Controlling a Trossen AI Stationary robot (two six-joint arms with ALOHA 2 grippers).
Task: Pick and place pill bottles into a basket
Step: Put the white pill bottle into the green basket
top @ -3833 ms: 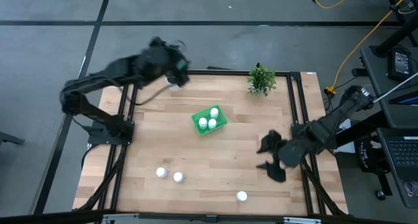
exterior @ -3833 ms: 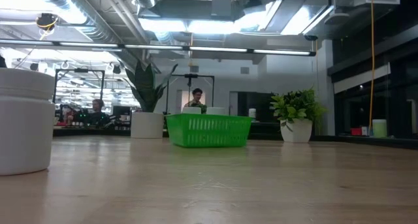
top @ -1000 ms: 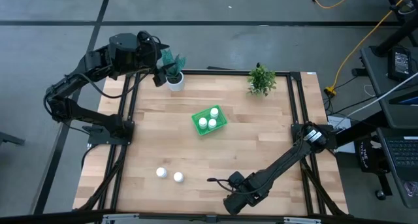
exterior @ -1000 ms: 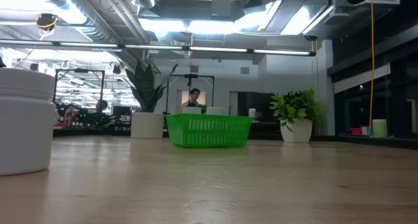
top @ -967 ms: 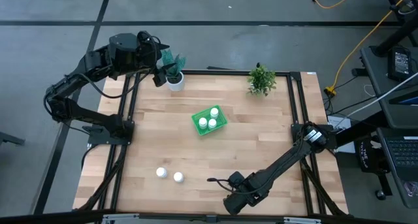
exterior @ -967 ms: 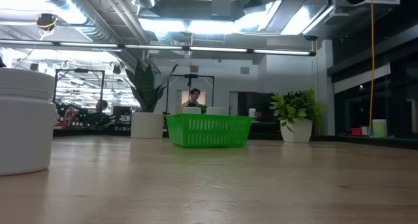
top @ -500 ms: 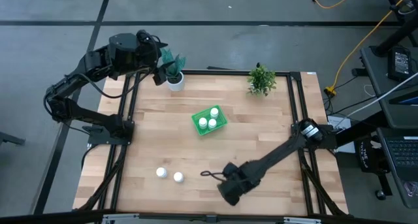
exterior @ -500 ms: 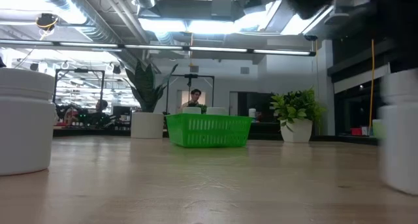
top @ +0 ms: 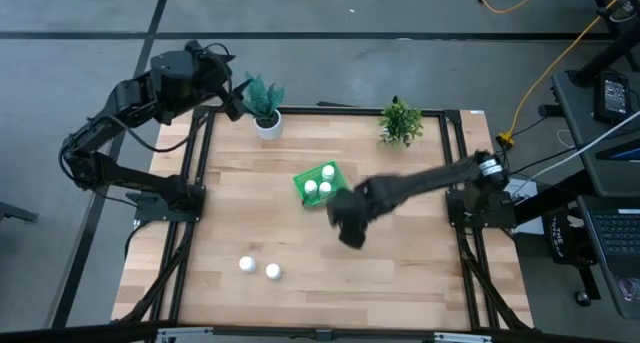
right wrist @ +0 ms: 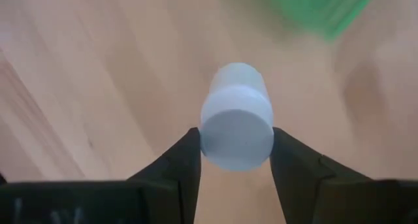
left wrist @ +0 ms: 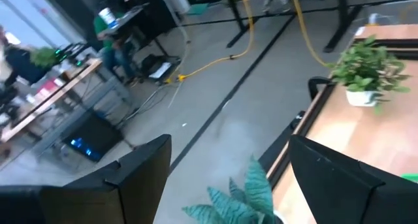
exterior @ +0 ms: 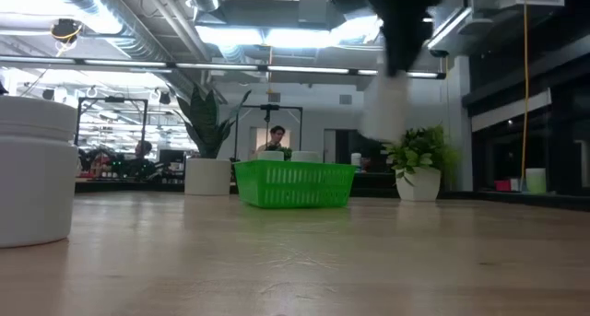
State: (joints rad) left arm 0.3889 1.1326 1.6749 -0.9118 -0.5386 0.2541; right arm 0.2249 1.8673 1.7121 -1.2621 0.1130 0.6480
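Right gripper (top: 349, 223) clamps a pill bottle (right wrist: 236, 118) between both fingers, held above the table (top: 400, 273) just beside the basket (top: 322, 183). Half a second ago it was low near the front edge; it has swung up and toward the basket. Three bottles (top: 318, 182) in the basket, two bottles (top: 258, 268) front-left. Two potted plants (top: 400, 120) at the far edge. No readable writing. Left gripper (left wrist: 222, 178) spread wide, empty, off the far-left corner.

Motion blur smears the right hand (top: 349, 223) and its pill bottle (exterior: 385, 109).
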